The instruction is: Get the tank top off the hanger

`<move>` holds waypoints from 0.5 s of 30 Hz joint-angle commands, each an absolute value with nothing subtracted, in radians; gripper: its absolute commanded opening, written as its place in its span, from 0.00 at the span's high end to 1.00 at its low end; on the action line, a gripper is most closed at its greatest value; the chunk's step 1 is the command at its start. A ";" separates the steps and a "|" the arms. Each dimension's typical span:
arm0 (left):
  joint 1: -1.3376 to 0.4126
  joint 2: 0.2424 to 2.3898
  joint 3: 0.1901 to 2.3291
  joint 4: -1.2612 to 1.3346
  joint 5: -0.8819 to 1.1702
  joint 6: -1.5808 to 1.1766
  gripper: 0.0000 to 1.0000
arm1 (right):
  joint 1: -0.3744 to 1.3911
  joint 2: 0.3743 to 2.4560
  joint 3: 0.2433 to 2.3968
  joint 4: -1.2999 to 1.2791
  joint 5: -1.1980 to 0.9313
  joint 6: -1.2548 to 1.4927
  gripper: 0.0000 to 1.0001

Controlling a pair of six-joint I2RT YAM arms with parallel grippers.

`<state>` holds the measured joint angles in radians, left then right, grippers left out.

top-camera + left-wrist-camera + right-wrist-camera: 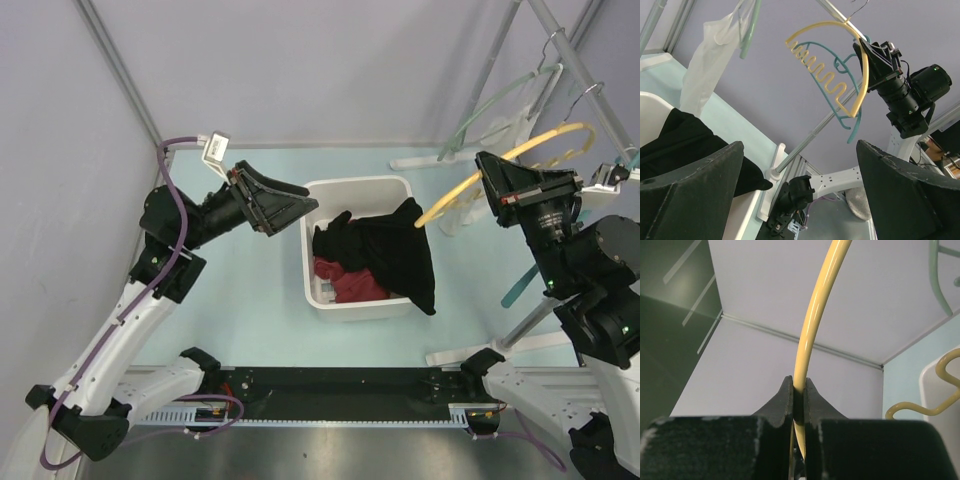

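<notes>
Lilac-walled enclosure over a pale green table (250,250); entries run from the table's left edge to its right.

1. Left gripper (308,198): poised just off the bin's left rim, jaws spread to their widest with nothing between them. Judged free to take cloth while the other arm holds the hanger.
2. White bin (355,184), middle of the table: receives shed clothing. Holds a red garment (350,285) low at the near left and a black garment (390,250) draped over the right rim, one tail hanging outside. The black piece is judged to be the tank top, already off its hanger.
3. Yellow hanger (811,320): bare, tilted down toward the bin's far right corner, likely so cloth slides into it. Whether its hook rests on the rack cannot be told.
4. Right gripper (798,392): jaws pinched tight on the hanger's curved rod, steadying it.
5. Rack (560,47), right edge: carries a mint hanger (751,30) bearing a white garment (707,65), close behind the right gripper.
</notes>
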<state>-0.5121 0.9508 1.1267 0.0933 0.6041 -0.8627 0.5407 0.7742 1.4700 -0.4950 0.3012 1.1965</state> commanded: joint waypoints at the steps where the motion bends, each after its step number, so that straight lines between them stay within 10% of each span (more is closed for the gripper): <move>1: -0.511 0.943 1.126 0.117 0.601 -0.839 0.01 | 0.537 0.795 1.476 -0.420 0.465 1.252 1.00; 15: -0.511 0.968 1.147 0.097 0.643 -0.841 0.01 | 0.580 0.828 1.447 -0.357 0.716 1.348 1.00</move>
